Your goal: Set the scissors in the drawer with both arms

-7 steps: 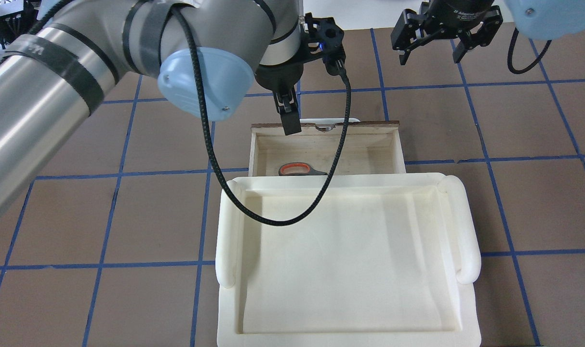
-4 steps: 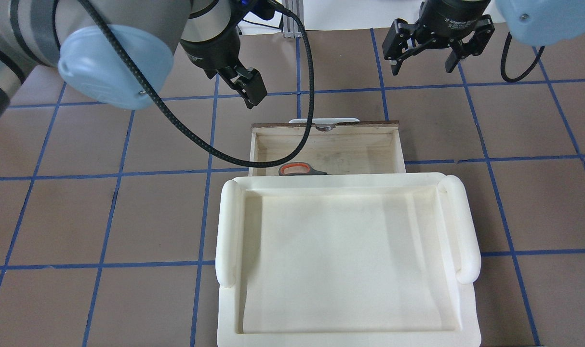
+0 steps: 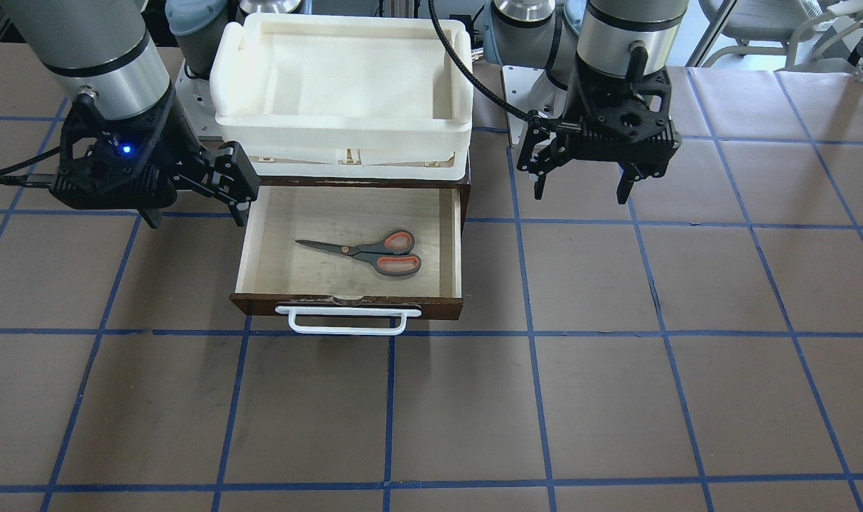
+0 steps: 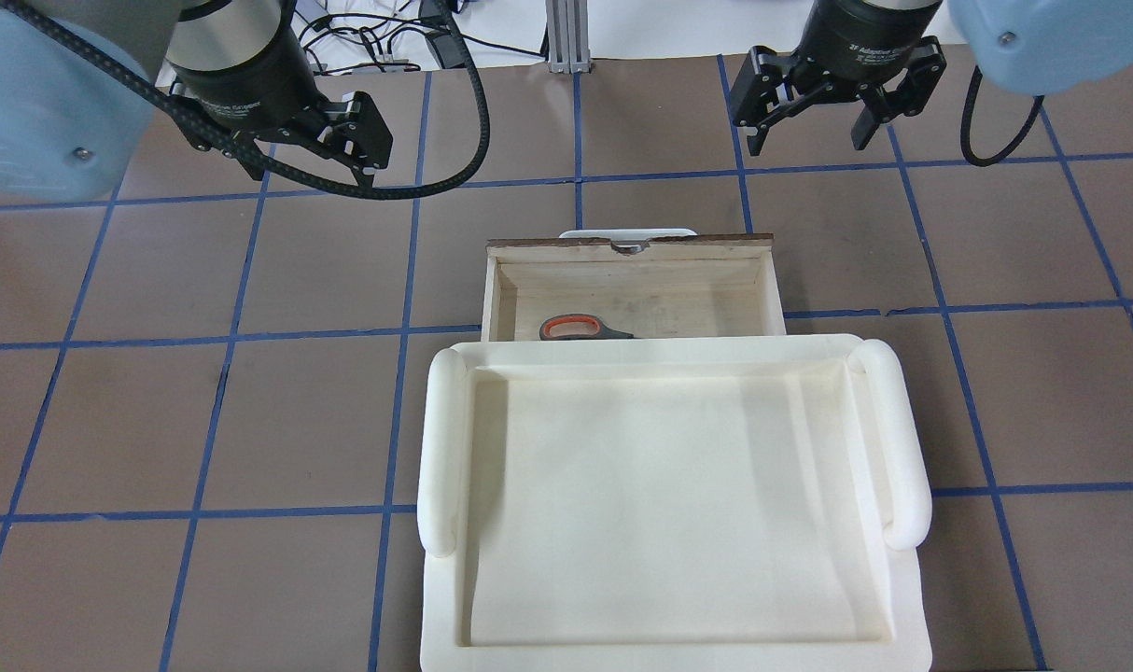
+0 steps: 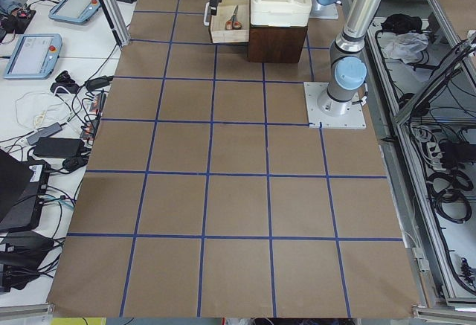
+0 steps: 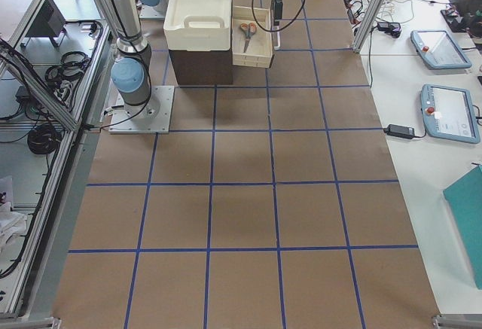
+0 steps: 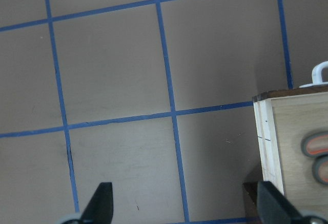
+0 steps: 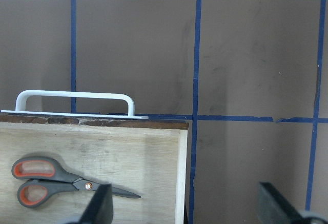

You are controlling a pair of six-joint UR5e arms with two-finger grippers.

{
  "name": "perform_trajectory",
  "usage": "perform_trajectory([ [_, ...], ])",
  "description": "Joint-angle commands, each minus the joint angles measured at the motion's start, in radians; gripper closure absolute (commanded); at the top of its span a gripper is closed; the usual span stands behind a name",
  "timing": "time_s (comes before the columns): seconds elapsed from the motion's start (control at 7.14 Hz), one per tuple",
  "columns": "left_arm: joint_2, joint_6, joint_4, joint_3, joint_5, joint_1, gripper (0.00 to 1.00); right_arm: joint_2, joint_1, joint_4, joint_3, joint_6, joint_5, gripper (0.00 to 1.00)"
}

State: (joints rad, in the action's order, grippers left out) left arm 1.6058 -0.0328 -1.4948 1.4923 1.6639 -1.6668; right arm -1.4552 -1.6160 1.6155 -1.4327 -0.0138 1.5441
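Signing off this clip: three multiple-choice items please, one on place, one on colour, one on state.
1. Where do the scissors lie? A) in the white tray B) in the drawer C) on the table
2. What colour is the drawer's handle? A) white B) black C) orange
3. How are the left gripper's fingers? A) shut on the scissors B) open, empty C) shut on the handle
1 B, flat on its plywood floor; 2 A, white bar on brown front; 3 B, fingers apart, nothing between.
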Motion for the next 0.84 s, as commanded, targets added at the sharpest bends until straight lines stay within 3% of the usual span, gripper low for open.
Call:
perform_trajectory([
  [0.0,-0.007,-0.082,-0.012,0.005,-0.077,0.013,0.00,-0.001,0.001,-0.017,0.000,0.002,0.011,0.00],
  [0.7,-0.023,-0.073,-0.053,0.003,-0.069,0.012,0.00,-0.002,0.001,-0.016,-0.002,0.002,0.074,0.00],
])
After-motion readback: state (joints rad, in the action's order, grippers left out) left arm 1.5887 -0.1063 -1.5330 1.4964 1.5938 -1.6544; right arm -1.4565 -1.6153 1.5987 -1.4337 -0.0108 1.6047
